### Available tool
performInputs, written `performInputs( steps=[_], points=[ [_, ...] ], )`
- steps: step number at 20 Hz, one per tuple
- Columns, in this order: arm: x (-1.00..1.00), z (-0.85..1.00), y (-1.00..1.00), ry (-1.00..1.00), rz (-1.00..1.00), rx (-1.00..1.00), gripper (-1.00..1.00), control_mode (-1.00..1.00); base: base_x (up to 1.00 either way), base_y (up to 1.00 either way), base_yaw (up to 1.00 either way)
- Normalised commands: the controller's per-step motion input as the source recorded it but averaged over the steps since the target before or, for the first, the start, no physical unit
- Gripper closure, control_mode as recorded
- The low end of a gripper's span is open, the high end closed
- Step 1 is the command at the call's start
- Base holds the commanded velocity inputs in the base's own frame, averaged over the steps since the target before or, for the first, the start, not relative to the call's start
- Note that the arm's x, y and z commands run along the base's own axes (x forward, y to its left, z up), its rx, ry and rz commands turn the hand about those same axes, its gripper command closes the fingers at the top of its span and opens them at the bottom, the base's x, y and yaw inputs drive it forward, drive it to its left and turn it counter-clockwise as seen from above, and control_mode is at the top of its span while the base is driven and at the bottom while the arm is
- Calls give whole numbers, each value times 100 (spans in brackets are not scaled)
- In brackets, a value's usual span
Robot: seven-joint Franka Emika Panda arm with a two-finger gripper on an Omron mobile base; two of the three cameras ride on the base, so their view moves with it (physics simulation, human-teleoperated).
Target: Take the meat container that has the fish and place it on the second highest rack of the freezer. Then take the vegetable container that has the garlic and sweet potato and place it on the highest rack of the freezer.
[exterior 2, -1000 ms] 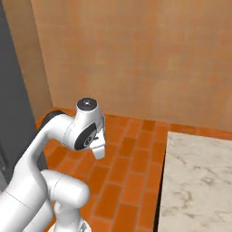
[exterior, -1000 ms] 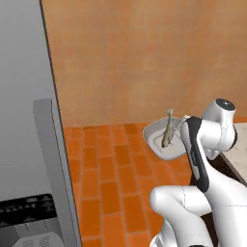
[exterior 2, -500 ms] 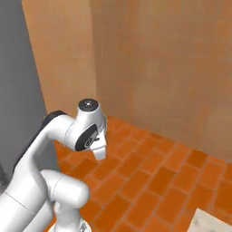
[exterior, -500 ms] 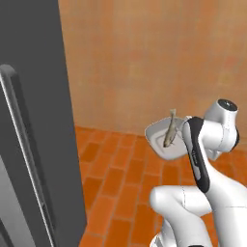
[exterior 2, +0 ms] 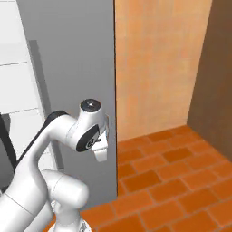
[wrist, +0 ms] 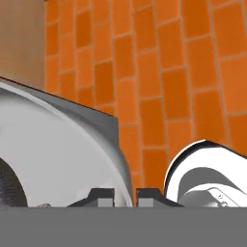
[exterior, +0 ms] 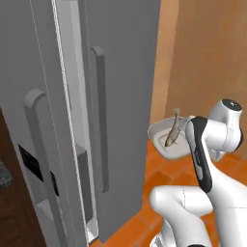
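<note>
The meat container (exterior: 164, 138) is a shallow white tray held up in front of my arm, and the slender olive-brown fish (exterior: 172, 131) lies in it. In the hand view my gripper (wrist: 124, 195) is shut on the tray's rim (wrist: 72, 130), with one dark fingertip on each side. The freezer (exterior: 123, 67) is a tall grey cabinet just left of the tray, with long bar handles (exterior: 100, 120). Its near door stands ajar, showing a narrow white strip of interior (exterior: 72, 96). White interior with thin shelf lines (exterior 2: 18, 86) also shows; I cannot tell the racks apart. The vegetable container is out of view.
An orange brick floor (exterior 2: 172, 181) spreads to the right of the freezer, backed by an orange wall (exterior 2: 154, 59). A dark brown panel (exterior 2: 222, 72) stands at the far right. The freezer's near door, with its own bar handle (exterior: 41, 159), juts toward my base on the left.
The base has turned, so both base views have swung. The grey freezer now stands close in front, and the marble counter has left the picture. The tray with the fish stays in my grip.
</note>
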Motion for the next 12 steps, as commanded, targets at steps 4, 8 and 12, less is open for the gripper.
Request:
performInputs(
  steps=[4, 8, 12],
  points=[
    [0, 0, 0, 0, 0, 0, 100, 100, 0, 30, 72],
    [0, 0, 0, 0, 0, 0, 100, 100, 0, 0, 59],
    [0, 0, 0, 0, 0, 0, 100, 100, 12, 4, 52]
  ],
)
